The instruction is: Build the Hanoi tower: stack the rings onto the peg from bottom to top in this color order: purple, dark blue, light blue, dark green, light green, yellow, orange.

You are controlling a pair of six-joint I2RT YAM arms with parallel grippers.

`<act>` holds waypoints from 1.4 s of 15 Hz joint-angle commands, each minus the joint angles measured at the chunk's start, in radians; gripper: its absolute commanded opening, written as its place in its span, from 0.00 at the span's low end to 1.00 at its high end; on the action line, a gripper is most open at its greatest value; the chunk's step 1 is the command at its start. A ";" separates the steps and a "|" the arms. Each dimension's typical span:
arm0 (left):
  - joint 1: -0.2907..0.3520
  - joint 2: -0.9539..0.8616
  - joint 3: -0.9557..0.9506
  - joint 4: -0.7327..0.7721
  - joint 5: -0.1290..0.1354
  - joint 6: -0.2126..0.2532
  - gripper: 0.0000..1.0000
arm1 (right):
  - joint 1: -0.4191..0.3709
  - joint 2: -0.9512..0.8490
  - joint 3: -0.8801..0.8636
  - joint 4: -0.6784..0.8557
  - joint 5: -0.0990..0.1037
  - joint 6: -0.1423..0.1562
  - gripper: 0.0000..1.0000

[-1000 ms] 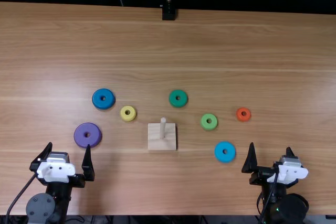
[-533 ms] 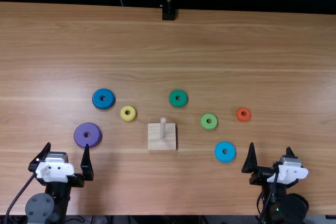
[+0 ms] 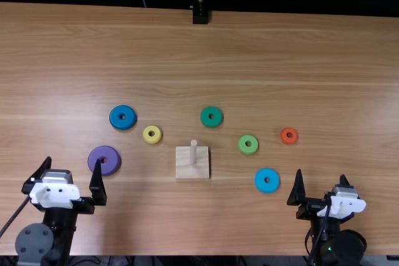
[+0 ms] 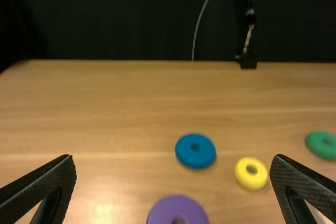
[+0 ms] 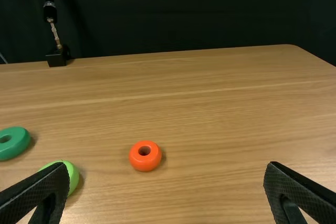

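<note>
My left gripper (image 3: pixel 72 165) is open near the purple ring (image 3: pixel 111 161), one fingertip just beside its hole in the top view. In the left wrist view my left gripper (image 4: pixel 173 174) has nothing between its fingers. My right gripper (image 3: pixel 322 177), also open and holding nothing, is right of the light blue ring (image 3: pixel 267 186); in the right wrist view that gripper is there too (image 5: pixel 167 177). The bare peg (image 3: pixel 193 152) stands on its square base (image 3: pixel 192 172). Flat on the table lie the dark blue (image 3: pixel 123 124), yellow (image 3: pixel 152 141), dark green (image 3: pixel 212 123), light green (image 3: pixel 248 151) and orange (image 3: pixel 289 141) rings.
The wooden table (image 3: pixel 206 48) extends behind the rings to its far edge. A black mount (image 3: pixel 200 15) with a cable stands at that far edge, in front of a dark curtain (image 4: pixel 115 14).
My left gripper has moved left and slightly toward the far side in the top view. My right gripper, the rings and the peg have kept their places.
</note>
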 commanded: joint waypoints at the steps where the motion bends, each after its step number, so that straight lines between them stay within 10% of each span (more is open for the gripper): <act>1: 0.005 0.070 0.088 0.004 -0.007 0.003 1.00 | -0.006 -0.012 -0.033 -0.011 0.002 0.004 1.00; 4: 0.005 0.209 0.229 -0.003 -0.067 0.003 1.00 | -0.006 -0.012 -0.035 -0.011 0.002 0.004 1.00; 15: -0.090 0.458 0.412 -0.060 -0.060 0.007 1.00 | -0.006 -0.012 -0.033 -0.011 0.001 0.004 1.00; 18: -0.105 0.648 0.515 -0.272 -0.075 0.149 1.00 | -0.006 -0.012 -0.035 -0.011 0.002 0.004 1.00; 21: -0.027 0.777 0.542 -0.391 -0.060 0.163 1.00 | -0.006 -0.012 -0.033 -0.011 0.002 0.004 1.00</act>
